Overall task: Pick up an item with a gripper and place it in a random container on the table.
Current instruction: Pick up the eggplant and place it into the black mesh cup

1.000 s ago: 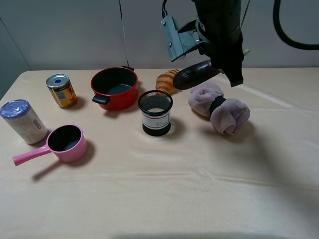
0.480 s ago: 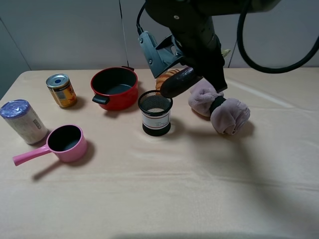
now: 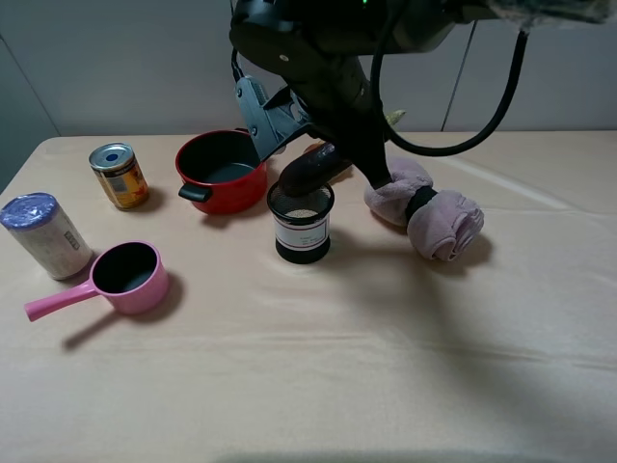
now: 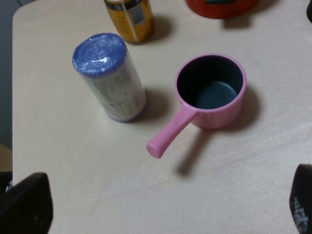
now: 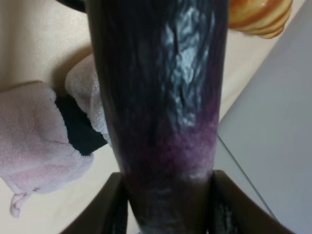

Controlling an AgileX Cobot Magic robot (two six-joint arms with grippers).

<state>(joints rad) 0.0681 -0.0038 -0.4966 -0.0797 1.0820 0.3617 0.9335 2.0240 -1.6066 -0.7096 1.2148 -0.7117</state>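
Eggplant, glossy and dark purple, sits clamped in my right claw, its blunt end tipped down over the open mouth of the black wire-mesh cup; I cannot tell whether it touches the rim. My right arm reaches in from above and across the middle, angled down to the left. My left claw hangs apart over the near-left tabletop, only its two dark fingertips showing. Nearest me lies one pink saucepan with a long handle, beside one cylindrical tub with a blue wrapped lid. Further back stands one mesh cup, ringed by a white label band, and one bundle of soft pink cloth. Beyond are one red pot, one yellow tin can and one golden croissant.
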